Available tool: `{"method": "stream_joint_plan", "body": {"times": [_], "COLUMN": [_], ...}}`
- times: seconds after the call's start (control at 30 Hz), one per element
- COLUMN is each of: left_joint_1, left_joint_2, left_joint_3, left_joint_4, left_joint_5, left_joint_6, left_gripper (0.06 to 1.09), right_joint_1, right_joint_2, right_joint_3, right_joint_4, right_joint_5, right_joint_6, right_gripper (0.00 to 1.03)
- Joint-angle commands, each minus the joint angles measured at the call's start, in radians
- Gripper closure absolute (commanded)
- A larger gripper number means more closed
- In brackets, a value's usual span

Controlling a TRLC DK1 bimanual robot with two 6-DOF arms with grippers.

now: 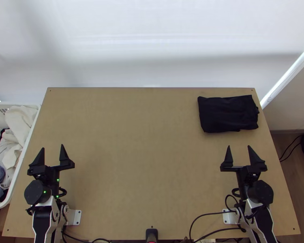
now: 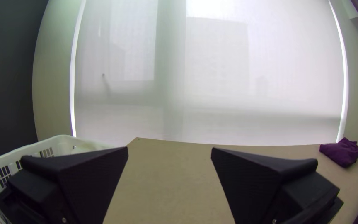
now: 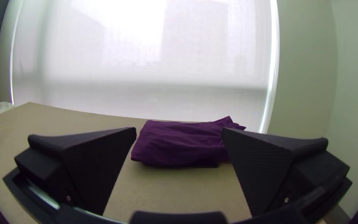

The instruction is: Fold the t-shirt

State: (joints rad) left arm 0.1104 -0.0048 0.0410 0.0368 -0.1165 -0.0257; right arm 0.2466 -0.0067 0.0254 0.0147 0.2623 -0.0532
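Observation:
A dark shirt [image 1: 228,114] lies folded into a compact rectangle near the table's far right corner; it looks purple as a bundle [image 2: 342,152] in the left wrist view and as a thick folded stack [image 3: 183,143] in the right wrist view. My left gripper [image 1: 53,150] stands open over the table's left side, far from the shirt, and its spread fingers frame bare wood in its own view, left gripper [image 2: 170,151]. On the near side of the shirt, apart from it, my right gripper [image 1: 239,150] is open with nothing held, right gripper [image 3: 179,132].
A white basket [image 1: 27,145] holding light and dark cloths stands against the left edge of the wooden table [image 1: 144,141]. Bare wood stretches between the two arms. Black cables [image 1: 208,213] lie along the near edge, and a pale blind [image 1: 152,44] hangs behind.

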Motion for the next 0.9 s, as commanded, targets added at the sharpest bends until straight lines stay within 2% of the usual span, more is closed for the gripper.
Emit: {"method": "stream_joint_plan", "body": {"times": [0.0,0.87], "left_joint_1": [-0.005,-0.006], "left_joint_2": [0.003,0.005], "left_joint_3": [-0.041,-0.043], "left_joint_4": [-0.011,-0.009], "left_joint_5": [-0.006,-0.005], "left_joint_6": [-0.003,-0.011], "left_gripper": [0.1,0.1], "right_joint_1": [-0.001,-0.001], "right_joint_2": [0.005,0.005], "right_joint_3": [0.004,0.004], "right_joint_4": [-0.016,-0.016], "right_joint_5": [0.014,0.014], "right_joint_6": [0.018,0.018], "right_gripper": [0.05,0.05]}}
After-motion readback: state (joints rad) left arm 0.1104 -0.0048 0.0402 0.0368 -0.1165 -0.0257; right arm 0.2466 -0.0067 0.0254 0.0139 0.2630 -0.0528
